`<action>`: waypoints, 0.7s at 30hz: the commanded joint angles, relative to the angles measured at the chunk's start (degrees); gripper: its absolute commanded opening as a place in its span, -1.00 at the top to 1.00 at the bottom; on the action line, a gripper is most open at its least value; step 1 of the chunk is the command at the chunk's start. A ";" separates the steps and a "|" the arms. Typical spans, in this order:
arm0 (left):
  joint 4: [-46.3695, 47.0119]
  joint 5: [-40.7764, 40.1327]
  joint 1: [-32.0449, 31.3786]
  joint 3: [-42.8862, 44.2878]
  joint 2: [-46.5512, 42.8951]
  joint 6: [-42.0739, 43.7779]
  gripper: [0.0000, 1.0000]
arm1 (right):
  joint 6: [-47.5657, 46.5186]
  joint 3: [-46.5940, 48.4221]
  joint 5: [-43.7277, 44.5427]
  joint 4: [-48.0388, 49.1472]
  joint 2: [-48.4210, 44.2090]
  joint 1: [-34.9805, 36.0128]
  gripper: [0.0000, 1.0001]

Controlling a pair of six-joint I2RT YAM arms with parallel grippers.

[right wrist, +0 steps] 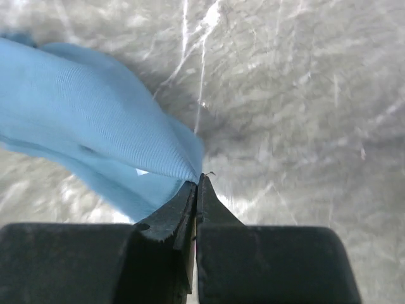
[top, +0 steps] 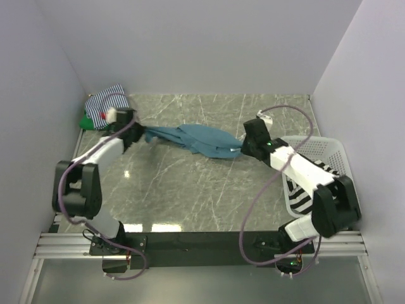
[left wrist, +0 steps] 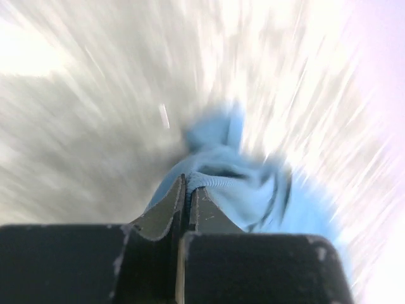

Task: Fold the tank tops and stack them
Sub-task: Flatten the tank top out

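A grey-green marbled desk [top: 209,190] with pale veins shows small bright glints. Plain white walls [top: 202,44] close it on three sides, and an aluminium rail [top: 63,244] runs along its near edge.

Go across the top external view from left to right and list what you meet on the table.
In order: thin navy-white striped cloth top → left arm's tool → plain teal-blue cloth tank top, gripped at both ends → right arm's tool → white plastic lattice basket.

The tank top [top: 205,140] is plain teal-blue, the table [top: 190,190] grey-veined marble
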 commanded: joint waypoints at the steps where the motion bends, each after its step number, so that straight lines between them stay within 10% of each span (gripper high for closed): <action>1: -1.16 -2.30 6.83 0.32 -5.25 -2.57 0.99 | 1.21 -5.59 -2.44 -0.36 -8.13 -0.03 1.00; 13: 4.46 8.23 13.88 0.41 -0.94 -4.15 0.96 | 6.14 -21.95 -5.79 2.98 -19.92 5.42 0.83; 15: 7.34 10.00 13.18 -1.17 -1.29 -4.42 0.43 | 5.53 -21.87 -5.53 3.07 -19.75 5.42 0.64; 21: 5.87 8.87 6.52 -4.77 -8.21 -0.99 -0.21 | 3.86 -17.75 -3.70 2.19 -17.82 7.00 0.01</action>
